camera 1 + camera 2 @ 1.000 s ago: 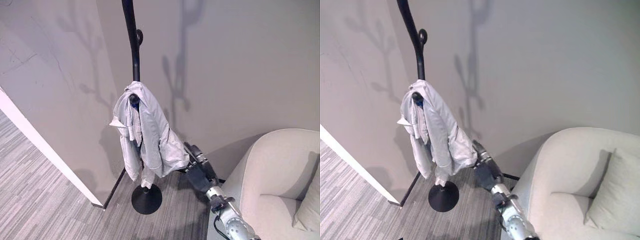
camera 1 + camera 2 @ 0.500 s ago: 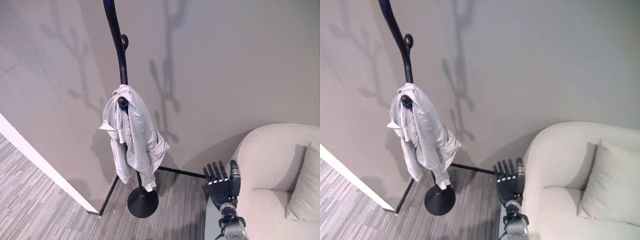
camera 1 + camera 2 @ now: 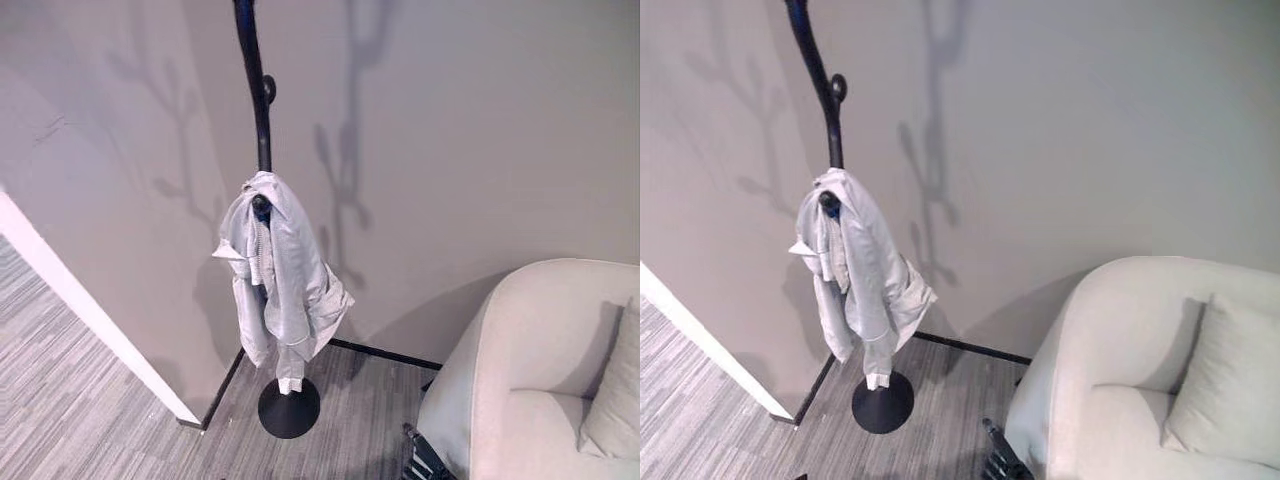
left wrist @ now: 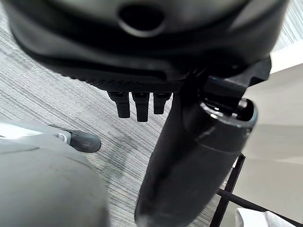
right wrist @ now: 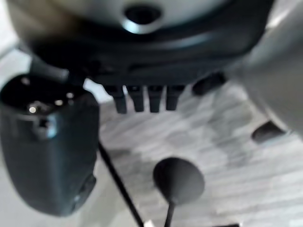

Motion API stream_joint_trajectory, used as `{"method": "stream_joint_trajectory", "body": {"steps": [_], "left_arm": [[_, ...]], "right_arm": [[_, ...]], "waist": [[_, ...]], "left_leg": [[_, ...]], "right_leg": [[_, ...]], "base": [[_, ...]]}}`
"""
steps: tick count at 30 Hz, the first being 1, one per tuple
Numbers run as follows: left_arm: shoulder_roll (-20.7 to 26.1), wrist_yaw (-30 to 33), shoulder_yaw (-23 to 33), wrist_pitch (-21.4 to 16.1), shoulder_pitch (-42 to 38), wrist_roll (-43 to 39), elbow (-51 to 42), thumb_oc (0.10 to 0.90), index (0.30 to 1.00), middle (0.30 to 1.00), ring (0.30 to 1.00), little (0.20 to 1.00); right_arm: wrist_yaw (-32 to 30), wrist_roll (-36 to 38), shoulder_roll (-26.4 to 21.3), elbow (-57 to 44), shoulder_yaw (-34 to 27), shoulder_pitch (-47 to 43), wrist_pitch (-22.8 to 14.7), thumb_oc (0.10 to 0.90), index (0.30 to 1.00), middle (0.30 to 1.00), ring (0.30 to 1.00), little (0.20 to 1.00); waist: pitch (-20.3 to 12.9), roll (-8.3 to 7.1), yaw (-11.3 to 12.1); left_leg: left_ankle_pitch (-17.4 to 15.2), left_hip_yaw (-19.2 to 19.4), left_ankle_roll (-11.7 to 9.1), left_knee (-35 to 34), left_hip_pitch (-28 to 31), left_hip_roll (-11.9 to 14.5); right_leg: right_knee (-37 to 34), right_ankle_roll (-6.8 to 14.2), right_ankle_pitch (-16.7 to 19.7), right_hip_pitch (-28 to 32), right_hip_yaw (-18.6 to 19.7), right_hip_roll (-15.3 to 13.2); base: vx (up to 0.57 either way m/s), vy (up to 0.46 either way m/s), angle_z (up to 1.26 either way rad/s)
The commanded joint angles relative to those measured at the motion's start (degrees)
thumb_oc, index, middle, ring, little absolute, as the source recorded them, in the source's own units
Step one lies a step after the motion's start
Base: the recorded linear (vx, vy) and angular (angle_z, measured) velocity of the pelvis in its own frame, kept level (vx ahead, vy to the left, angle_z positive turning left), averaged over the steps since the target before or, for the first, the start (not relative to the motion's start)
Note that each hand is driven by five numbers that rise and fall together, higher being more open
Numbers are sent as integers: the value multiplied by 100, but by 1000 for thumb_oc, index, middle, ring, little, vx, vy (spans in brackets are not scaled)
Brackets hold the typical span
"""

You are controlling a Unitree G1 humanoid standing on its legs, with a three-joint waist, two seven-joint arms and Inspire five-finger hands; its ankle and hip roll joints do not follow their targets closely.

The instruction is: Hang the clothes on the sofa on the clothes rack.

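A light grey jacket (image 3: 285, 280) hangs from a low hook of the black clothes rack (image 3: 262, 110), draped down toward the round base (image 3: 289, 407). Nothing touches it. My right hand (image 3: 420, 465) is low beside the sofa (image 3: 540, 380), with just its dark fingertips in the eye views. In its wrist view the right hand (image 5: 47, 142) has straight fingers (image 5: 142, 99) holding nothing, and the rack base (image 5: 179, 179) lies past them. My left hand (image 4: 189, 161) hangs over the carpet with straight fingers (image 4: 137, 104), empty.
The rack stands in a wall corner. A white wall edge (image 3: 90, 320) runs to the left of it and a black bar (image 3: 385, 353) lies along the floor by the wall. A pillow (image 3: 610, 410) rests on the cream sofa. Grey carpet covers the floor.
My right hand has moved away from the jacket's lower edge and dropped to the bottom of the view beside the sofa. The jacket stays on the hook. The camera has shifted.
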Motion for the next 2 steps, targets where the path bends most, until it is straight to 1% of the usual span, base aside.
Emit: {"method": "stream_joint_trajectory", "body": {"steps": [1,2], "left_arm": [[60,2,-158,-89,-365,259,347,800,900,900,900,900],[56,-30,-200,-79,-390,291,353,800,900,900,900,900]], "right_arm": [[-111,-163,83,244,-187,-496,-91,800,900,900,900,900],[-120,-138,78,434,-285,-502,-61,800,900,900,900,900]], "waist": [[-133,-192,2],[-133,-183,12]], "left_leg": [[-214,-219,23,116,-470,-44],[-214,-242,24,117,-475,-53]], "right_leg": [[209,399,-880,262,-255,-366],[209,399,-884,268,-271,-367]], "base": [[10,7,22],[14,10,25]]}}
